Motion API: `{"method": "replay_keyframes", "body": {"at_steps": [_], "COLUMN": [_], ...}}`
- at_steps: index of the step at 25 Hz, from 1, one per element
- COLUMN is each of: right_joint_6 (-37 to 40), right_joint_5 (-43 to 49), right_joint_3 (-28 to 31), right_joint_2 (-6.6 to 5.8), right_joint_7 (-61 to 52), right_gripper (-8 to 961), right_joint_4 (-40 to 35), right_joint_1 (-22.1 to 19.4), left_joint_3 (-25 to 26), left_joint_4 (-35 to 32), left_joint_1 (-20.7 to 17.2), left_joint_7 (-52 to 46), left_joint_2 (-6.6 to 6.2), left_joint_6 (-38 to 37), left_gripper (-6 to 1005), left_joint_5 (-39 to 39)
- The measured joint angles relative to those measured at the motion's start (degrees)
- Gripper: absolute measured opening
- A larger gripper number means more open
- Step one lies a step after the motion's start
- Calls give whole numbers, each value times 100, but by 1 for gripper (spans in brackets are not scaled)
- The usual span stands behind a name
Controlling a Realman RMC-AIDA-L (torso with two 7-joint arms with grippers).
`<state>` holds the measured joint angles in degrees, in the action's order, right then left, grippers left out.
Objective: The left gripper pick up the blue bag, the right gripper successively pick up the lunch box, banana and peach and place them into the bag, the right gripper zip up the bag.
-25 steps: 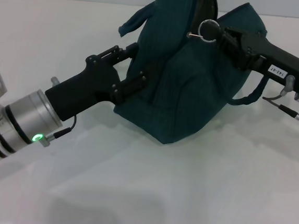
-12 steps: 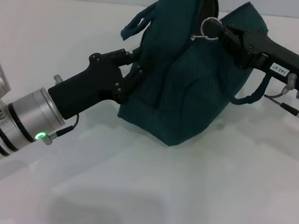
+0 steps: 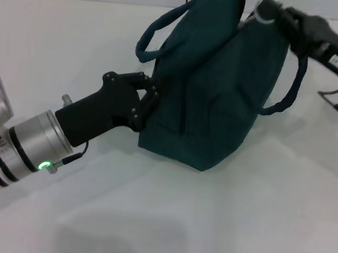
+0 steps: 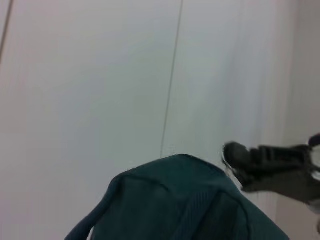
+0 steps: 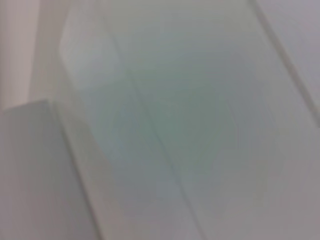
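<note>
Two arms are seen working on one bag in the head view. A white bench (image 3: 166, 221) fills most of the frame. The blue bag (image 3: 218, 101) stands upright on it, centre to upper right of the frame, its top reaching the upper edge. Its top is also seen at the lower edge of the left wrist view (image 4: 180, 205). One carrying handle (image 3: 156, 36) loops out at the bag's upper left, and a second handle (image 3: 287, 92) hangs down its right side.

From the lower left of the frame the left arm's silver wrist and black body reach up to the bag; the left end effector (image 3: 154, 92) is pressed to the bag's left side, its fingers clamped on the fabric there. At the upper right of the frame the right end effector (image 3: 263, 10) is held at the bag's top edge; its fingers are together. It is also seen beside the bag's top in the left wrist view (image 4: 235, 157).
</note>
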<state>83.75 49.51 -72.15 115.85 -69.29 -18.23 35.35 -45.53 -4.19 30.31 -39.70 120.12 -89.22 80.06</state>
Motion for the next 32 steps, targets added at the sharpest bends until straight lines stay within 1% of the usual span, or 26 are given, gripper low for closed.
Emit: {"method": "replay_keyframes", "body": {"at_steps": [6, 9, 12, 16, 18, 20, 24, 27, 32], "right_joint_6": [-109, -116, -11, 366, 599, 670, 386, 143, -300], "right_joint_5": [-8, -14, 12, 19, 5, -3, -155, -271, -279], "right_joint_3": [322, 359, 294, -1, -96, -110, -15, 1, 17], "right_joint_2": [-9, -10, -5, 22, 28, 30, 12, -13, -19], "right_joint_7": [3, 4, 4, -10, -26, -20, 4, 62, 175], "right_gripper": [13, 13, 13, 13, 13, 13, 13, 13, 13], "right_joint_4": [32, 35, 37, 39, 39, 40, 79, 99, 108], "right_joint_1": [-86, -142, -171, -240, -253, -278, -369, -462, -576], "left_joint_3": [-175, -169, -131, -124, -123, -124, -157, -164, -167], "left_joint_4": [-2, 0, 3, 5, -30, -113, -281, -294, -293], "left_joint_1": [-127, -196, -260, -368, -410, -451, -559, -614, -643], "left_joint_7": [113, 113, 118, 110, 88, 68, 55, 67, 71], "left_joint_2": [-5, -12, -15, -19, -34, -53, -64, -65, -68], "left_joint_6": [-20, -60, -128, -217, -218, -210, -203, -201, -196], "left_gripper": [58, 58, 58, 58, 57, 57, 57, 57, 57], "left_joint_5": [-11, -55, -263, -729, -950, -1032, -1006, -991, -986]}}
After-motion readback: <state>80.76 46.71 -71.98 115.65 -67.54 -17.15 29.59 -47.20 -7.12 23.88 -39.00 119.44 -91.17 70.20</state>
